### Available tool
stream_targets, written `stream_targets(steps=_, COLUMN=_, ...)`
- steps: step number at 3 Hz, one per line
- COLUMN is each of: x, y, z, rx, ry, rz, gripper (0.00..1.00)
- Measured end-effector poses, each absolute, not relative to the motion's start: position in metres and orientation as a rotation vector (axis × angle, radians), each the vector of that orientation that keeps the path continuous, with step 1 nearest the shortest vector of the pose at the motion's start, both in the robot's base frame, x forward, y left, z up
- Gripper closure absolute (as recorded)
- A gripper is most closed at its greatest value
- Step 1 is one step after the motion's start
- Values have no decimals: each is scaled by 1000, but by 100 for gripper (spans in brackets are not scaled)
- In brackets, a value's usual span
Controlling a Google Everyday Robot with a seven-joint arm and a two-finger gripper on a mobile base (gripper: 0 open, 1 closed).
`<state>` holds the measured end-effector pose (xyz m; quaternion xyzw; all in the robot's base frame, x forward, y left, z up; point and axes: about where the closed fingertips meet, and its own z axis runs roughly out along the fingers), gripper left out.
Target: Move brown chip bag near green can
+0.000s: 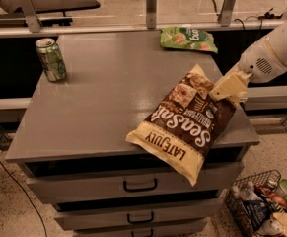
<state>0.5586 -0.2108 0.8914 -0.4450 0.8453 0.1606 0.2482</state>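
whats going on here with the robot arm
The robot's gripper is at the upper right edge of the large crinkly brown and cream chip bag, which lies on the right of the grey cabinet top with its lower end over the front edge. The small green and white drink can stands at the far left, apart from the bag. A green snack bag lies at the back.

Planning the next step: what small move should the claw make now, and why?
Probably lift the crinkly brown chip bag up: the claw sits at its right edge, its corner overhangs the front of the grey cabinet, and the small green-and-white can stands far off at the back-left.
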Motion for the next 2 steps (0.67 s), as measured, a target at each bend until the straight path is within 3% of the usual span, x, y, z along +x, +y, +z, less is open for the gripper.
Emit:
stream_targets(steps=1, x=550, y=-230, z=934, rx=-1023, ry=2335, rz=313, gripper=100)
stream_targets(steps=2, x=550, y=-230, z=934, rx=-1024, ry=2335, rz=313, gripper=100)
